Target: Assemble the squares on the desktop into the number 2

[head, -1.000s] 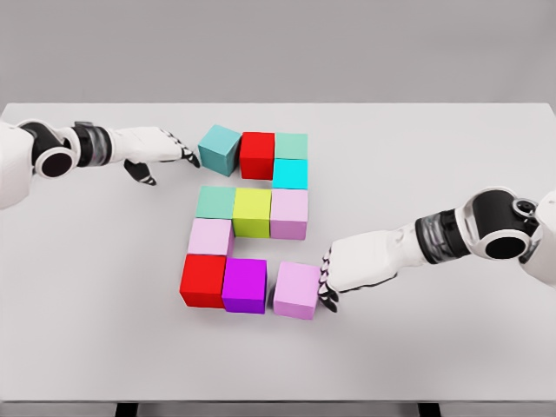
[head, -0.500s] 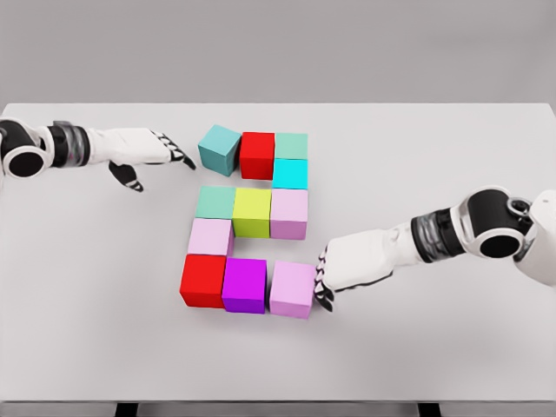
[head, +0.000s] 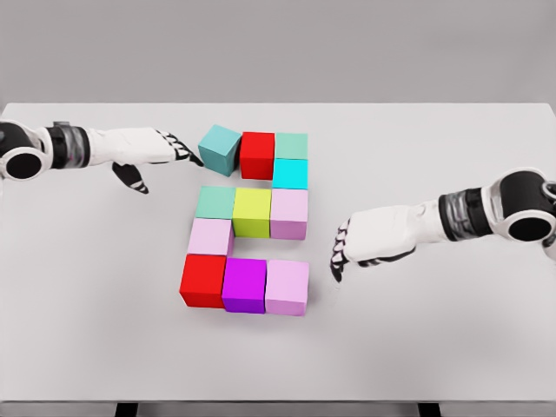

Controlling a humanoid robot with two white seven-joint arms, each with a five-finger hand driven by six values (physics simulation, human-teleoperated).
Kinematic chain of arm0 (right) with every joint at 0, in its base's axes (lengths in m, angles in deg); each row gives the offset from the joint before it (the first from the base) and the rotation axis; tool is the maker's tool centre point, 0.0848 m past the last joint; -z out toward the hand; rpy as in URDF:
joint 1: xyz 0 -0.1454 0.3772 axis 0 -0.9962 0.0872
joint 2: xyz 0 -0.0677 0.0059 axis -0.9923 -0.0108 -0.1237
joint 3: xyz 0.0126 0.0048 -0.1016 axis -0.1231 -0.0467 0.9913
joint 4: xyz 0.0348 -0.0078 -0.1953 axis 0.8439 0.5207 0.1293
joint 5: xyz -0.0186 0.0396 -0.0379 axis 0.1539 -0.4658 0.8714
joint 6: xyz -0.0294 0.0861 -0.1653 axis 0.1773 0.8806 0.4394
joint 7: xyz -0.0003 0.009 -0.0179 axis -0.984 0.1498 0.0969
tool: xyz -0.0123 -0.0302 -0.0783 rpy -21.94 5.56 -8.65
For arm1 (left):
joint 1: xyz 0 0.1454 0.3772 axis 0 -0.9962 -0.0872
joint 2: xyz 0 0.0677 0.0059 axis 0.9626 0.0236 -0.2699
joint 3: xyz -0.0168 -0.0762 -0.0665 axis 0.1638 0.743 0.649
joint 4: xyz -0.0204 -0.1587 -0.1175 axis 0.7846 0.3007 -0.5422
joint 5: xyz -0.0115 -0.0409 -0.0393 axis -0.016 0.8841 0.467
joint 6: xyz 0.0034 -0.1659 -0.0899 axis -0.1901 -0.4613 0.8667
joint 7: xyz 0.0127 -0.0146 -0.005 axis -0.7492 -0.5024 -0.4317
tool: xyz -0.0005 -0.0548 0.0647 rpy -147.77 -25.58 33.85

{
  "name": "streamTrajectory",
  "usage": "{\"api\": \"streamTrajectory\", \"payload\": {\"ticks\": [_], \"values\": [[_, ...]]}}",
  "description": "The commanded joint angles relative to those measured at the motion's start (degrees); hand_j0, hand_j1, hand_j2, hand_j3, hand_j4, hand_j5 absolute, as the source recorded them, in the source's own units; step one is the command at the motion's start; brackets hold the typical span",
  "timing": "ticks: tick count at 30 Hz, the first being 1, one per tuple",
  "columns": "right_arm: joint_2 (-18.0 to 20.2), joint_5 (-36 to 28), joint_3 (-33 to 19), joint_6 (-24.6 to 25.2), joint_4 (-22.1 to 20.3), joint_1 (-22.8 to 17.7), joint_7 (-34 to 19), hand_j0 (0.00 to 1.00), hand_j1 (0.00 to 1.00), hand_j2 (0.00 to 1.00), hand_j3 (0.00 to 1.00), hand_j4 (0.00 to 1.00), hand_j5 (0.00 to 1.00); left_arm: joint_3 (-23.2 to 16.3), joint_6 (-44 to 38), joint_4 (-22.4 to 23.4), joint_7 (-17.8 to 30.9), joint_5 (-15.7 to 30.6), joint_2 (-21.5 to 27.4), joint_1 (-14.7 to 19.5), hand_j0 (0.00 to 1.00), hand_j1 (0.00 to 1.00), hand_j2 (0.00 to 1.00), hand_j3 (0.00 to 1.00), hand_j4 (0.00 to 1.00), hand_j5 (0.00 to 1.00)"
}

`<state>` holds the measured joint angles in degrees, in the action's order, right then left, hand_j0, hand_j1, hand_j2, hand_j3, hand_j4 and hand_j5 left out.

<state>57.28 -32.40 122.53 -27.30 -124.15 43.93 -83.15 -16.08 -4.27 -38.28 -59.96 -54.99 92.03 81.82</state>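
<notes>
1. The left hand [head: 165,146], fingers extended, is touching the skewed teal cube [head: 220,148], likely to square it with the red one [head: 257,155].
2. The right hand [head: 347,250], open and empty, is hovering beside the pink cube [head: 287,286] on the worktop [head: 434,330].

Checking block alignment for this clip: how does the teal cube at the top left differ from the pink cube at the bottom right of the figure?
The teal cube is twisted out of line with its row; the pink cube sits square against the purple cube. The left hand is at the teal cube; the right hand is clear of the pink one. Both look the same size.
</notes>
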Motion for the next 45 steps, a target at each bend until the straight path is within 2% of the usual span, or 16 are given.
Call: {"api": "streamTrajectory", "payload": {"ticks": [1,2,4,6,7,10,13,16,17,21,24,26,35,37,43,45], "values": [[5.28,-5.09,-9.86,0.16,0.52,-0.09,0.01,1.0,1.0,1.0,1.0,1.0,1.0,0.2,-0.06,-0.73,-0.02,0.81,0.16,0.0,0.97,0.97,0.97,0.97,0.97,0.97],[6.61,-7.92,-14.36,0.16,1.58,-0.97,0.01,1.0,1.0,1.0,1.0,1.0,1.0,0.2,-0.06,-0.73,-0.02,0.9,0.16,0.0,0.97,0.97,0.97,0.97,0.97,0.97],[7.05,-9.5,-22.26,0.16,2.63,-3.77,0.01,1.0,1.0,1.0,1.0,1.0,1.0,0.2,-0.06,-0.82,0.07,1.51,-0.01,0.0,0.97,0.97,0.97,0.97,0.97,0.97],[6.7,-9.59,-28.16,0.16,2.28,-7.73,0.01,1.0,1.0,1.0,1.0,1.0,1.0,0.2,-0.06,-0.82,0.15,1.69,0.07,-0.62,0.97,0.97,0.97,0.97,0.97,0.97],[6.35,-9.59,-29.14,0.16,2.37,-8.7,0.01,1.0,1.0,1.0,1.0,1.0,1.0,0.2,-0.06,-0.82,0.15,1.69,-0.01,-0.7,0.97,0.97,0.97,0.97,0.97,0.97],[3.8,-9.51,-29.22,0.16,4.3,-9.58,0.01,1.0,1.0,1.0,1.0,1.0,1.0,0.2,-0.06,-0.82,0.15,1.78,-0.28,-0.97,0.97,0.97,0.97,0.97,0.97,0.97],[0.02,-8.45,-28.52,0.16,9.75,-10.11,0.01,1.0,1.0,1.0,1.0,1.0,1.0,0.2,-0.06,-1.34,0.15,2.13,-0.28,-0.97,0.97,0.97,0.97,0.97,0.97,0.97],[-6.13,-3.54,-28.34,0.16,17.13,-10.28,0.01,1.0,1.0,1.0,1.0,1.0,1.0,0.2,-0.06,-2.49,0.15,2.13,-0.37,-1.05,0.97,0.97,0.97,0.97,0.97,0.97],[-7.19,-2.04,-28.34,0.16,18.1,-10.72,0.01,1.0,1.0,1.0,1.0,1.0,1.0,0.2,-0.06,-2.84,0.15,2.13,-0.37,-1.05,0.97,0.97,0.97,0.97,0.97,0.97],[-8.16,0.34,-27.47,0.16,17.49,-12.31,0.01,1.0,1.0,1.0,1.0,1.0,1.0,0.2,-0.06,-4.77,0.15,2.22,-0.1,-1.49,0.97,0.97,0.97,0.97,0.97,0.97],[-7.8,0.6,-27.03,0.16,12.48,-12.22,0.01,1.0,1.0,1.0,1.0,1.0,1.0,0.2,-0.06,-4.95,0.15,2.57,-0.02,-1.49,0.97,0.97,0.97,0.97,0.97,0.97],[-8.16,1.83,-26.94,0.16,12.22,-12.48,0.01,1.0,1.0,1.0,1.0,1.0,1.0,0.2,-0.06,-4.95,0.24,2.83,-0.02,-1.49,0.97,0.97,0.97,0.97,0.97,0.97],[-8.59,3.5,-27.55,0.16,12.92,-13.54,0.01,1.0,1.0,1.0,1.0,1.0,1.0,0.2,-0.06,-5.74,0.24,2.83,-0.28,-1.85,0.97,0.97,0.97,0.97,0.97,0.97],[-10.7,5.17,-27.11,0.16,14.23,-13.54,0.01,1.0,1.0,1.0,1.0,1.0,1.0,0.2,-0.06,-5.74,0.24,2.83,-0.37,-1.85,0.97,0.97,0.97,0.97,0.97,0.97],[-12.2,7.19,-27.11,0.16,14.76,-14.68,0.01,1.0,1.0,1.0,1.0,1.0,1.0,0.81,-0.06,-5.65,0.24,2.83,-0.54,-2.11,0.97,0.97,0.97,0.97,0.97,0.97],[-13.08,7.46,-27.38,0.16,17.13,-14.5,0.01,1.0,1.0,1.0,1.0,1.0,1.0,0.9,-0.06,-5.57,0.24,2.83,-0.54,-2.11,0.97,0.97,0.97,0.97,0.97,0.97]]}}
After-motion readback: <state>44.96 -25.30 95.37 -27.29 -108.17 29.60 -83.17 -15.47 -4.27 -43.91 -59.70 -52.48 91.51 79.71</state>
